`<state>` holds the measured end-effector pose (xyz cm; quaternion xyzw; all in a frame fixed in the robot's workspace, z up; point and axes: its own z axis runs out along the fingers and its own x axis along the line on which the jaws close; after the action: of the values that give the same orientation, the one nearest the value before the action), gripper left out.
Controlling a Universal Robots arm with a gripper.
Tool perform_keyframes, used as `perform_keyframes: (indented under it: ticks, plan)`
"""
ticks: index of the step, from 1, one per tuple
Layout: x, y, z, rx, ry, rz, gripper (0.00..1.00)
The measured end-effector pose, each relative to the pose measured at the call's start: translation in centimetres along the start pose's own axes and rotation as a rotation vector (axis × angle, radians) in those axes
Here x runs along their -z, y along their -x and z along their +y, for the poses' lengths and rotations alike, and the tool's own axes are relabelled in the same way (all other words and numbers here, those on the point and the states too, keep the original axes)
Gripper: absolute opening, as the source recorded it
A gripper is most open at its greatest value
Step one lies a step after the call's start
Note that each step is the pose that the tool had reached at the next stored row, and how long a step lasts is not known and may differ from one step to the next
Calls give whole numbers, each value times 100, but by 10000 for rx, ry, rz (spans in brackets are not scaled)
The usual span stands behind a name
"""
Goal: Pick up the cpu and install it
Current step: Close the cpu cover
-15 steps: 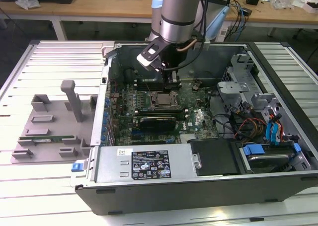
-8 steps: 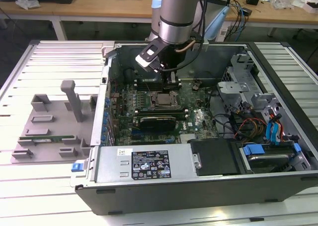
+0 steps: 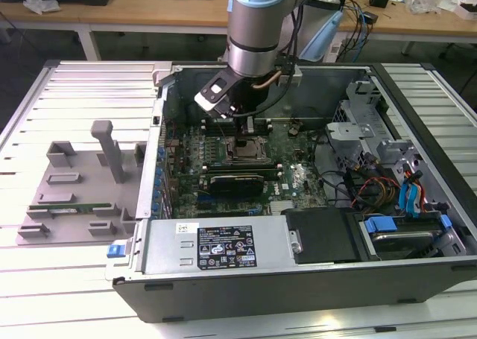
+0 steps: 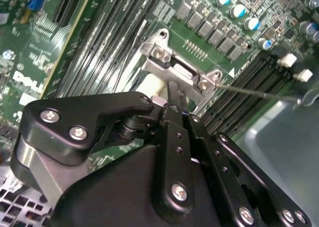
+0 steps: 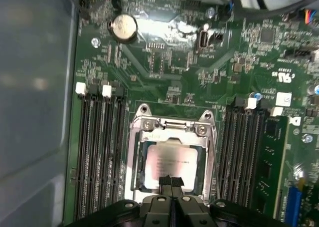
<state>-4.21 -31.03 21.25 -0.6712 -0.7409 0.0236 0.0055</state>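
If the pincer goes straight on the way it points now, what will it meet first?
Most likely the cpu, lying in the metal socket frame on the motherboard: the pincer points down at its edge. The remaining gap cannot be judged.

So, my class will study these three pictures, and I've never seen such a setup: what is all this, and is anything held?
A robot arm reaches into an open computer case on a slatted table; a grey plastic tray sits at the exterior view's left. That picture comes from a camera off the arm; the wrist views ride on it. In the first wrist view the gripper, fingertips together, is at the edge of the cpu, which lies flat in its metal socket frame. It seems to hold nothing.
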Motion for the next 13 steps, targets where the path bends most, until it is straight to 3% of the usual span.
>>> perform_keyframes:
  ticks: [10, 13]
  plan:
    - [-79, -4, -30, 0, -6, -5, 11]
    - [-81, 7, 88, 1, -2, -15, 11]
